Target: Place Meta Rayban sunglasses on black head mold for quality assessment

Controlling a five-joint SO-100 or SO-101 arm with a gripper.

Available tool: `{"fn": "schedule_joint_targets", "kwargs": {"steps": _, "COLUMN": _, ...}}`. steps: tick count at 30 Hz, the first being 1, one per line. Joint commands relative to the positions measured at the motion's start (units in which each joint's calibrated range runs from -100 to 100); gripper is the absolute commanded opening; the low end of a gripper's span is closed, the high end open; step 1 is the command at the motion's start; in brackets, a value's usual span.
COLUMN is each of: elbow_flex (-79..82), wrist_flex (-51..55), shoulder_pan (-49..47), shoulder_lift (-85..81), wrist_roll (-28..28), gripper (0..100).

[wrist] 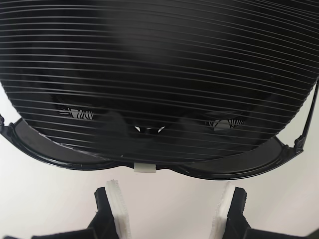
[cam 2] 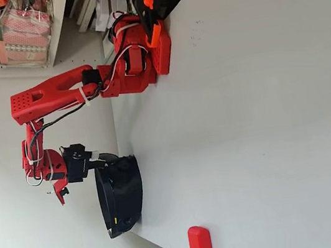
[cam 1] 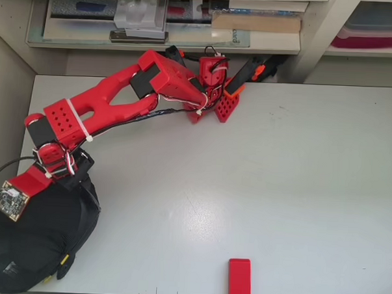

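In the wrist view the ridged black head mold fills the upper part. The sunglasses lie across its lower front, with a small white piece at the bridge. Just below them my gripper is open; its white pads stand apart with nothing between them. From overhead the head mold sits at the table's bottom left corner under the wrist, and a yellow arm tip shows at its edge. The sideways fixed view has the gripper close to the head mold, with the sunglasses on its outer face.
A red block lies at the table's front edge. The arm's red base is clamped at the far edge, under shelves with boxes and papers. The table is pale grey.
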Motion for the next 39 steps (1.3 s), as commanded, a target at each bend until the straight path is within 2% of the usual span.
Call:
{"fn": "schedule_joint_targets", "kwargs": {"steps": 1, "elbow_flex": -5.89, "wrist_flex": 0.48, "shoulder_pan": -0.72, "shoulder_lift": -2.22, "wrist_roll": -0.04, "gripper": 82}}
{"fn": "schedule_joint_targets", "kwargs": {"steps": 32, "elbow_flex": -8.99, "wrist_flex": 0.65, "shoulder_pan": -1.07, "shoulder_lift": -1.13, "wrist_roll": 0.28, "gripper": 82}}
{"fn": "schedule_joint_targets", "kwargs": {"steps": 39, "elbow_flex": -9.44, "wrist_flex": 9.13, "shoulder_pan": 0.87, "shoulder_lift": -5.85, "wrist_roll": 0.28, "gripper": 82}}
